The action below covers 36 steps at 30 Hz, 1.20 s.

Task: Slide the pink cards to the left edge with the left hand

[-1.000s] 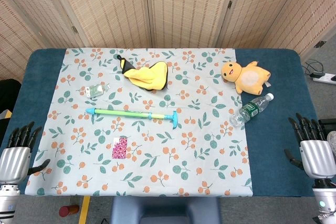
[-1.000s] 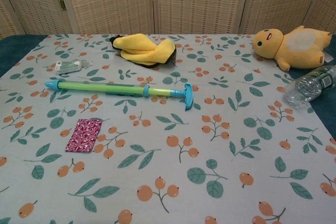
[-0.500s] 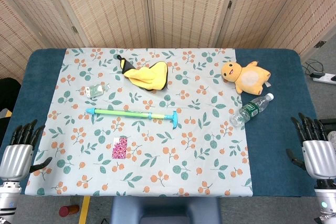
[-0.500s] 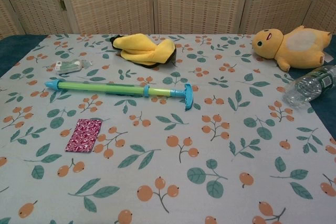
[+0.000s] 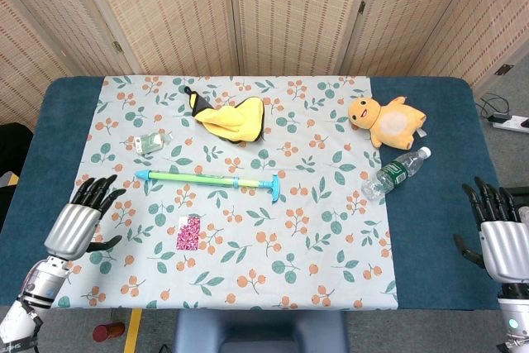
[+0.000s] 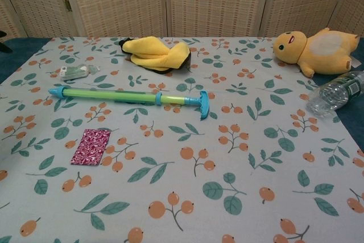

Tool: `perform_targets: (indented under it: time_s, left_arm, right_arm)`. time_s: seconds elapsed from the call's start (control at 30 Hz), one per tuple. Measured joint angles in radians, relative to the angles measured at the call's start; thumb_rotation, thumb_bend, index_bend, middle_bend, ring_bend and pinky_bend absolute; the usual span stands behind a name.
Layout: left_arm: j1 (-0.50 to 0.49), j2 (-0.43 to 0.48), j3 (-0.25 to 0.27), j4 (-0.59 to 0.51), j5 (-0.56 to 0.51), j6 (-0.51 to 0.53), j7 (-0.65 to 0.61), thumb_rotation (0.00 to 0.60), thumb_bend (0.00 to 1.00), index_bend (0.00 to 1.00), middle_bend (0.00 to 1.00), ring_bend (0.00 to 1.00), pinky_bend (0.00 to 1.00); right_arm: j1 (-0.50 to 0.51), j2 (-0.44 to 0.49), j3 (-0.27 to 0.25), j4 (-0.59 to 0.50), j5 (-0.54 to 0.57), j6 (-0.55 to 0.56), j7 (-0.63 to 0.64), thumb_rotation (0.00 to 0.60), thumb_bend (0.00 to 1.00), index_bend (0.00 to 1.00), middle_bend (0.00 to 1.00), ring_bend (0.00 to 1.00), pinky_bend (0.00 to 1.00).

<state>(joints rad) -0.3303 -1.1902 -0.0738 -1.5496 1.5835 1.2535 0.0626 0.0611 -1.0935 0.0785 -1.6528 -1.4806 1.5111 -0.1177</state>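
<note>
The pink cards [image 5: 189, 232] [image 6: 91, 146] lie flat on the floral cloth, in front of the green and blue tube. My left hand [image 5: 78, 221] hovers over the cloth's left part, well left of the cards, fingers spread and holding nothing. My right hand [image 5: 498, 236] stays at the table's right edge over the blue cover, fingers apart and empty. The chest view shows only a dark tip at its far left edge, no clear hand.
A green tube with blue ends [image 5: 208, 178] [image 6: 129, 96] lies behind the cards. Further back are a yellow plush [image 5: 229, 116], a small clear packet [image 5: 151, 142], an orange plush [image 5: 387, 120] and a plastic bottle [image 5: 396, 171]. The blue table cover [image 5: 50, 155] borders the cloth on the left.
My left hand has moved up and inward from the table's left edge onto the floral cloth, toward the cards. The right hand has barely moved. The cards have not moved.
</note>
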Motion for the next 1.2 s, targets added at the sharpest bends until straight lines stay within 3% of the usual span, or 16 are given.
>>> perform_targets:
  time_s: [0.53,0.67,0.9,1.0,1.2]
  left_arm:
    - [-0.152,-0.052,0.047,-0.013,0.059,-0.190,-0.124,0.582,0.20,0.23,0.05,0.01,0.00]
    - [-0.180,-0.064,0.059,-0.033,0.039,-0.247,-0.143,0.407,0.15,0.26,0.04,0.00,0.00]
    - [-0.204,-0.114,0.072,-0.023,0.017,-0.275,-0.182,0.187,0.13,0.32,0.00,0.00,0.00]
    - [-0.212,-0.135,0.077,-0.010,0.010,-0.283,-0.171,0.143,0.12,0.32,0.00,0.00,0.00]
    - [-0.216,-0.197,0.083,0.049,0.011,-0.270,-0.136,0.125,0.12,0.32,0.00,0.00,0.00]
  right_arm:
    - [0.005,0.005,0.001,0.003,-0.014,-0.003,0.027,0.600,0.33,0.00,0.00,0.01,0.00]
    - [0.005,0.003,0.002,0.008,-0.012,-0.005,0.039,0.600,0.33,0.00,0.00,0.01,0.00]
    - [0.005,0.004,-0.002,0.013,-0.021,-0.003,0.054,0.600,0.33,0.00,0.00,0.01,0.00]
    - [0.004,0.001,-0.002,0.016,-0.021,-0.003,0.058,0.600,0.33,0.00,0.00,0.00,0.00]
    - [0.008,-0.002,-0.006,0.020,-0.023,-0.016,0.075,0.600,0.33,0.00,0.00,0.00,0.00]
